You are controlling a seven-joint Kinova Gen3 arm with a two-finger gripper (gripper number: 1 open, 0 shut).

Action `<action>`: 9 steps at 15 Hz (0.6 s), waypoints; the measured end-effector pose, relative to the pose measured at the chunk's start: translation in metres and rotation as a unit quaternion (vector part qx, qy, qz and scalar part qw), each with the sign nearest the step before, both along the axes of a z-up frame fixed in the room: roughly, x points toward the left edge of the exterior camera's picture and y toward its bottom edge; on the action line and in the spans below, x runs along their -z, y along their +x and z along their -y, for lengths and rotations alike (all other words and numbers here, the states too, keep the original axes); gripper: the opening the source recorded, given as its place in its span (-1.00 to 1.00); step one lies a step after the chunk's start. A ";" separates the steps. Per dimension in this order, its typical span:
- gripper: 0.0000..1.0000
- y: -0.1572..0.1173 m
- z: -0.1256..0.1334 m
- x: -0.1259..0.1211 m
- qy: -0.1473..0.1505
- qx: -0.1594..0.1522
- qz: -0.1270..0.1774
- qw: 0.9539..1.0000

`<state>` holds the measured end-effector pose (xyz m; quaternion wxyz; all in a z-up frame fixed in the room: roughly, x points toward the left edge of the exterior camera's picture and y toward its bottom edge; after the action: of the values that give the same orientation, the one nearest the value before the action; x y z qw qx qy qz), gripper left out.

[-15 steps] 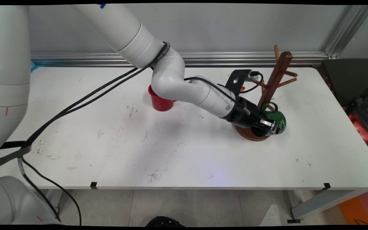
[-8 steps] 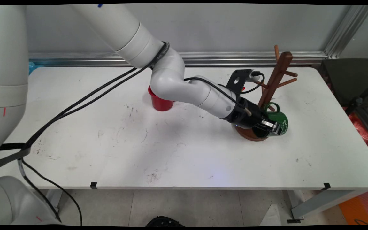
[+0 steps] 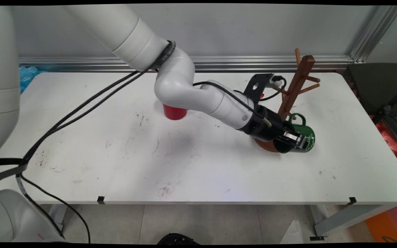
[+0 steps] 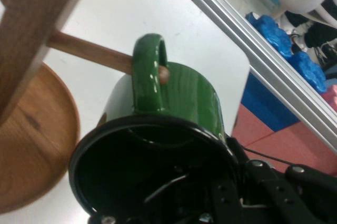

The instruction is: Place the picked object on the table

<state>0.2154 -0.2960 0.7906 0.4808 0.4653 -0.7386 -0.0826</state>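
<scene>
A white surface (image 3: 202,165) marked with dark scuffs stands before a grey wall. Toward its right end rises a wooden mug tree (image 3: 296,86) on a round base. The claw (image 3: 293,137) is clamped on the rim of a green mug (image 3: 303,139), tipped on its side just beside that base, its handle around a low peg. A red cup (image 3: 174,112) stands well apart, left.

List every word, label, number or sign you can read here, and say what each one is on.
No text here can be read.
White script on the side of the green mug, held by the gripper: too small to read.
Red tick marks on the arm's white links: marks only, no characters.
Wooden mug tree and red cup: nothing printed.
</scene>
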 end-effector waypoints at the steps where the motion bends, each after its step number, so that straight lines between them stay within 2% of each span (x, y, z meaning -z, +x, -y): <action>1: -1.00 0.001 -0.003 -0.002 0.001 0.003 -0.001 1.000; 9: -1.00 0.008 -0.025 -0.020 0.003 0.022 -0.005 1.000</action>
<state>0.2230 -0.2708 0.8104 0.4811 0.4504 -0.7458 -0.0977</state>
